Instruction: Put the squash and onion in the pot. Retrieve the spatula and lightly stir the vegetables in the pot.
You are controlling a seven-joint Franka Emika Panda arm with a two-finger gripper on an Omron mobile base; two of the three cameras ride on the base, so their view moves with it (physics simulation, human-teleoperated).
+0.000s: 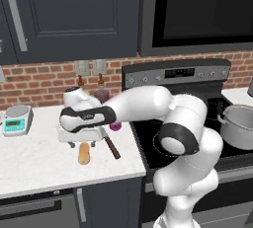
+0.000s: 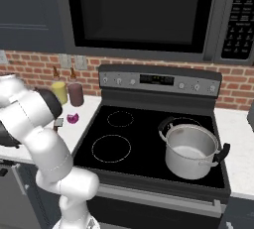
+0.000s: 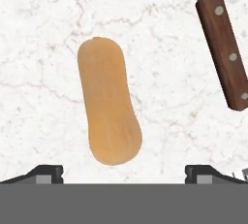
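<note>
In the hand view the gripper (image 3: pixel 124 172) is standing with its fingers wide apart, holding nothing; the two dark fingertips (image 3: pixel 46 173) are showing at 7 and 5 o'clock of that view. The squash (image 3: pixel 109 107) is lying between them on the white marble counter (image 3: pixel 43 34), its wider end toward the fingertips, touching neither. The spatula (image 3: pixel 213 29) is lying apart from the squash at 1 o'clock, its grey blade cut by the top edge and its brown riveted handle running down toward 3 o'clock.

The left base view is showing the hand hanging over the counter (image 1: pixel 29 158), with the squash (image 1: pixel 84 153) below it and the spatula (image 1: pixel 111 147) just beside, toward the stove (image 1: pixel 148 138). The onion (image 1: pixel 115 126) is peeking out past the forearm near the stove edge.

The right base view is showing the pot (image 2: pixel 190 149) whole, sitting on the stove (image 2: pixel 129 139) at 4 o'clock, with nothing visible inside it; the left base view is cutting it at the right edge (image 1: pixel 240 126). The onion (image 2: pixel 72 118) is lying in the open here, in front of a yellow jar (image 2: pixel 60 92) and a maroon jar (image 2: pixel 75 94).
</note>
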